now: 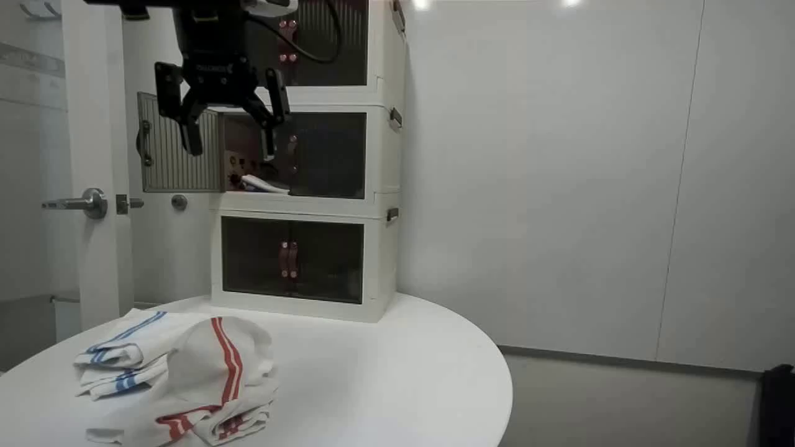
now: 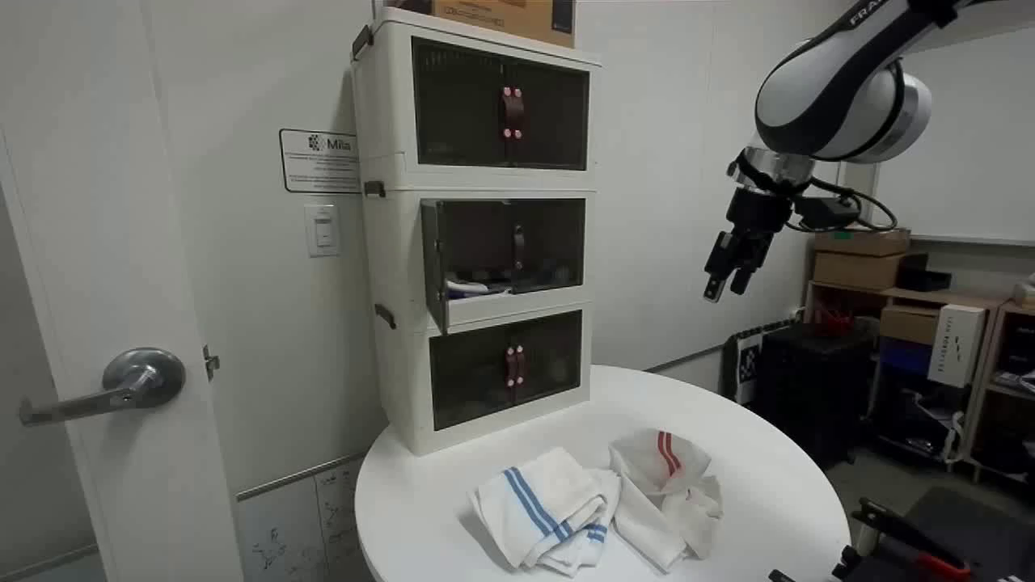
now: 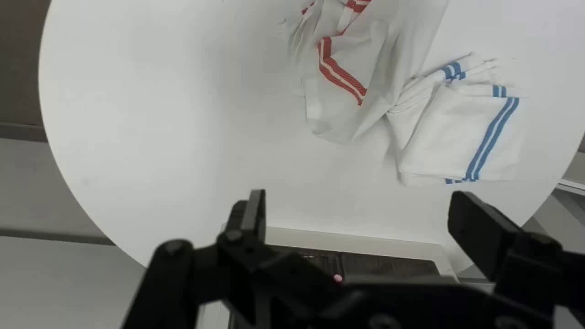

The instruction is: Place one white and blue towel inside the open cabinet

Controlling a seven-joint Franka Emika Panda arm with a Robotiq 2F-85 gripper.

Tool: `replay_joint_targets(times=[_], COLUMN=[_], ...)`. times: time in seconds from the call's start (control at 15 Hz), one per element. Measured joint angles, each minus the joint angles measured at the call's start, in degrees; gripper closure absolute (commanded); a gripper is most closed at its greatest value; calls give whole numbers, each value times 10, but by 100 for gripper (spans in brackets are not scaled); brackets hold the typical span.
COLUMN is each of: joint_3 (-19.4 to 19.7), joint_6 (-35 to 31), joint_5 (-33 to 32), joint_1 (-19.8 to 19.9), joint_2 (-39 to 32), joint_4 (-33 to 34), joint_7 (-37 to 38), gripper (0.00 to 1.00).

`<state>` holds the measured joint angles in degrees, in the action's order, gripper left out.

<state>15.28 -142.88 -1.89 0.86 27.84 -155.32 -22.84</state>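
Note:
A folded white towel with blue stripes lies on the table in both exterior views [image 1: 127, 341] [image 2: 530, 505] and the wrist view [image 3: 452, 132], with more blue-striped folds under it. The middle compartment of the white cabinet [image 1: 298, 205] [image 2: 517, 305] has one door [image 1: 180, 149] [image 2: 434, 267] swung open. A white and blue cloth [image 1: 264, 184] [image 2: 466, 288] lies inside it, partly hidden. My gripper [image 1: 231, 149] [image 2: 726, 287] is open and empty, high above the table. Its spread fingers [image 3: 357, 197] show in the wrist view, with table between them.
White towels with red stripes [image 1: 217, 366] [image 2: 659, 485] [image 3: 352, 82] lie crumpled against the blue-striped ones. The round white table [image 1: 404, 385] carries the cabinet stack. The upper and lower cabinet doors are shut. A room door with a handle [image 1: 93, 203] [image 2: 145, 380] stands beside the cabinet.

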Motion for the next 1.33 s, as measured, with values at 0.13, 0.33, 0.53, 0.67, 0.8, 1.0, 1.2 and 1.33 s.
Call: replay_joint_targets(times=[0.13,0.33,0.53,0.67,0.8,1.0,1.2,1.33], joint_3=[0,-4,-12,-21,-30,-56,-95,-122], joint_6=[0,0,-7,-22,-38,-44,-42,-42], joint_5=[1,7,29,44,62,83,95,94], joint_1=[0,-3,-18,-32,-48,-64,-64,-60], joint_2=[0,-4,-31,-67,-116,-207,-310,-376], joint_4=[0,1,11,26,50,105,177,227], joint_7=[0,0,0,2,2,1,1,5], gripper=[0,0,0,0,0,0,0,0])
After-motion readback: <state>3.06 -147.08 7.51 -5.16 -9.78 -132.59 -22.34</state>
